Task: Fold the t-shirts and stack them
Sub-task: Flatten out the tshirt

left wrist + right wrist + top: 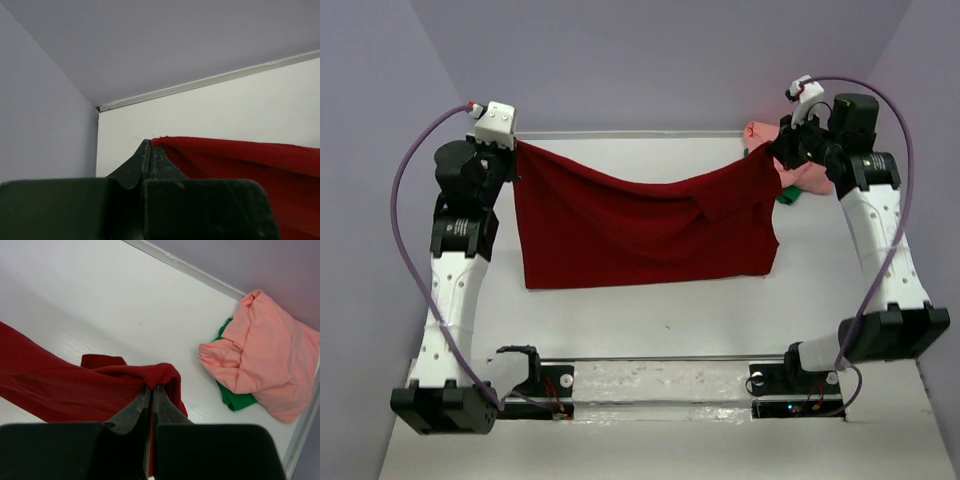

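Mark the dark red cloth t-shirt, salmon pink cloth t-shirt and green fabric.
dark red cloth t-shirt (640, 230), top view, spread middle.
salmon pink cloth t-shirt (265, 350), right wrist view, crumpled middle.
green fabric (237, 400), right wrist view, exposed edge.

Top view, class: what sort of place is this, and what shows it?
Probably a robot lab workcell, not a home: a left arm and right arm bolted to a white table, plain lilac walls boxing it in, and a red shirt held between them.

At the table's (100, 300) far right corner only 2 slivers of the green t-shirt (235, 399) show from under the salmon pink t-shirt (265, 360). The dark red t-shirt (60, 385) is cut off by both wrist views' edges; its pinched corners vanish inside the left gripper (150, 142) and the right gripper (151, 387)
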`<state>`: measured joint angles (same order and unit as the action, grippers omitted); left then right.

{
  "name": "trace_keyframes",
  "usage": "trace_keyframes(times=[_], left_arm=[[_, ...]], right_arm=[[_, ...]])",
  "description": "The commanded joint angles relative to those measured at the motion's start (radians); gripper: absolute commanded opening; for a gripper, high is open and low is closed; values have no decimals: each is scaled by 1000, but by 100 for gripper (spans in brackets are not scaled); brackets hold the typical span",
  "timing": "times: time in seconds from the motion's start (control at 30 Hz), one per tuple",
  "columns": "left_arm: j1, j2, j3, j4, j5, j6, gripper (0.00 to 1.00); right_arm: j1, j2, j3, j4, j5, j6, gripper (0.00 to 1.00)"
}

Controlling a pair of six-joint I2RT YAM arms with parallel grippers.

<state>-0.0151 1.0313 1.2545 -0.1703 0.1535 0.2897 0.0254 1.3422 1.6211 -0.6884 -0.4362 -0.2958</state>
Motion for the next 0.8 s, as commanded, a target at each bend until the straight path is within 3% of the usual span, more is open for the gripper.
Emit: trace_keyframes(times=[0.0,0.2,0.23,0.27,0.3,0.37,0.47,0.6,0.77], left_arm=[[7,162,12,202,-77,-9,0],[7,511,297,253,-114,-40,0],[7,608,412,239,-126,-46,0],[7,659,413,226,-126,-49,0],[7,705,551,207,-141,-60,0],[7,827,754,172,-143,-67,0],[7,937,983,91,-143,-95,0],[-2,972,1114,81,-203,-93,0],[-20,874,1102,80,-216,-89,0]], right_arm=[[-8,201,166,99,-22,12,0],[-8,569,547,66,-10,14,0],[-18,678,701,20,-4,12,0],[-18,680,791,20,1,12,0],[-18,786,880,-31,7,14,0],[-18,844,1002,-33,20,15,0],[-18,868,1058,-13,34,15,0],[-18,870,1115,3,73,-5,0],[-18,772,1106,30,80,-11,0]])
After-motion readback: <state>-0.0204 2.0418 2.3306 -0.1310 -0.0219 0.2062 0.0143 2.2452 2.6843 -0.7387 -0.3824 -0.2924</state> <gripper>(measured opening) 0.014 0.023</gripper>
